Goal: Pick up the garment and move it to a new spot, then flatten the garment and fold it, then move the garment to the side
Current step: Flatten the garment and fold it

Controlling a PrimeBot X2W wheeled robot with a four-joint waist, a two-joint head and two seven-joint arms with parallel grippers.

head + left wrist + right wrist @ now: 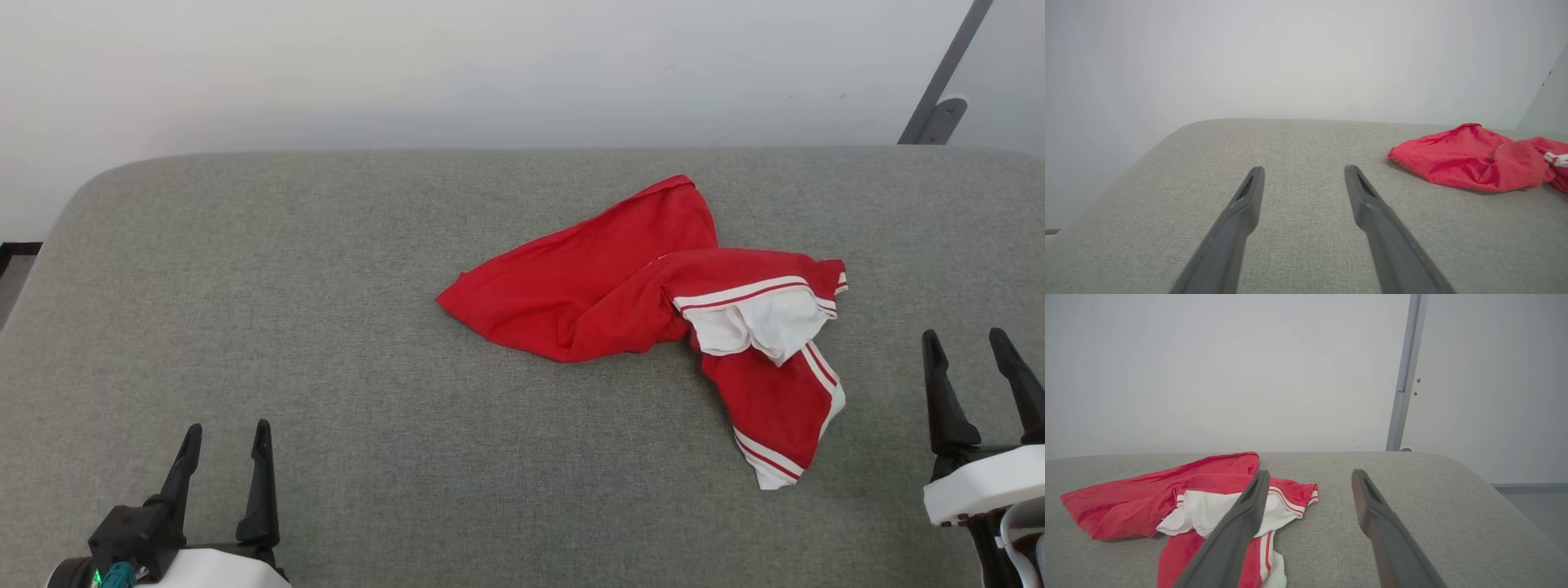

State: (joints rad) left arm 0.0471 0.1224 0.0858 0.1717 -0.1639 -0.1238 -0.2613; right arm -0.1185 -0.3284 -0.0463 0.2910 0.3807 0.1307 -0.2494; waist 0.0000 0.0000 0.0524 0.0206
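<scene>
The garment is a bright red jersey with white parts and red-and-white striped trim, lying crumpled right of centre on the grey padded surface. Its front print is hidden in the folds. My left gripper stands open at the lower left, well away from the cloth, nothing between its fingers. My right gripper is open at the lower right, just right of the garment's striped corner. In the left wrist view the garment lies to the right of the fingers. In the right wrist view the garment lies left, behind one finger.
A plain white wall runs behind the padded surface. A grey metal post with a bracket stands at the back right. The surface has rounded corners and drops off at its left edge and at its right edge.
</scene>
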